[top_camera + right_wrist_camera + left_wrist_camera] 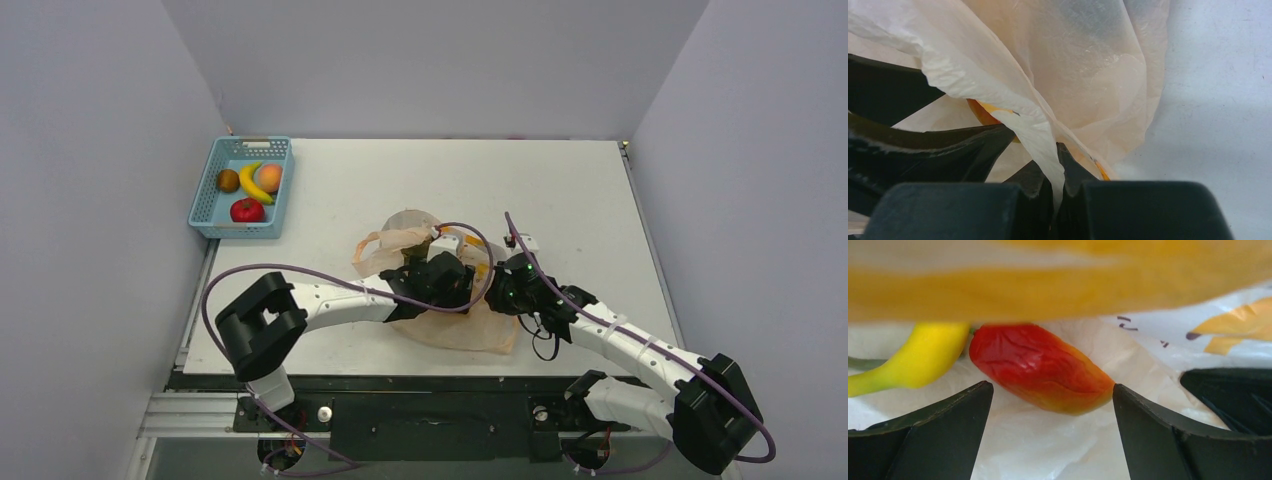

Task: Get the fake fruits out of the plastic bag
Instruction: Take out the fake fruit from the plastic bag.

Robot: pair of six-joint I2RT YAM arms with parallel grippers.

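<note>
From above, the bag [470,328] lies crumpled mid-surface [400,170]. Left wrist: the left claw [1053,390] is spread, with a red fruit [1038,365] between its fingers inside the bag; closing could snag film too. Right wrist: the right claw [1055,170] pinches the bag's film, which may slip or tear.

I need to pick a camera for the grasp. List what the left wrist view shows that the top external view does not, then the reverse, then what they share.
Left wrist only: a red-orange fruit lying between the left gripper's open fingers, with a yellow fruit beside it.
Top external only: the blue basket at the far left of the table, holding a banana, a red apple, a peach and a brown fruit.
Both: the plastic bag, close up in the wrist view and from above in the top view.
</note>
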